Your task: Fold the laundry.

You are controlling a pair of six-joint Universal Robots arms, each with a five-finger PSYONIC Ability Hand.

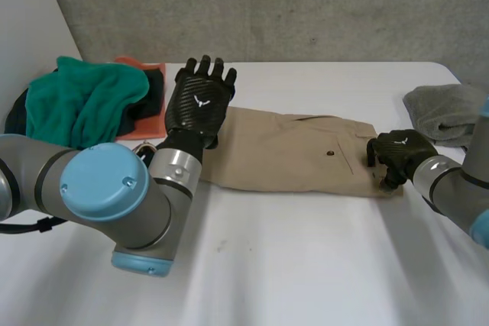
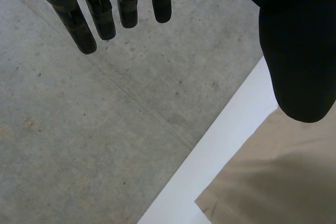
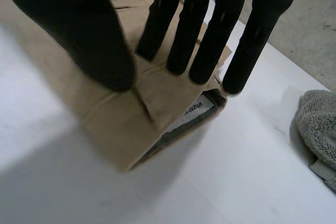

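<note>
Left hand [image 1: 200, 101] is up off the worktop [image 1: 306, 265], held about level on a bent arm with its back to the head camera and its fingers pointing forward at the far wall. From its own wrist, the fingers [image 2: 94, 14] are straight and a little spread, nothing in them, with the thumb [image 2: 296, 51] out to the side. Below that thumb lies the near end of the tan trousers [image 2: 278, 182]. The trousers [image 1: 283, 150] are flat on the worktop, stretched from under the left hand across to the right hand [image 1: 399, 152]. That right hand is low, reaching in from a bent forearm, and it sits on the waistband end. In the wrist view its fingers [image 3: 199, 30] are straight and side by side, tips planted on the cloth at the waistband edge. The thumb [image 3: 79, 24] presses the trousers [image 3: 110, 124] opposite them, with a short crease running off its tip. Just past the fingertips the waistband gapes, showing a label [image 3: 197, 109]. A grey towel [image 1: 443, 112] is bunched beyond the right hand, apart from the trousers. A green cloth [image 1: 84, 101] is heaped outboard of the left hand.
</note>
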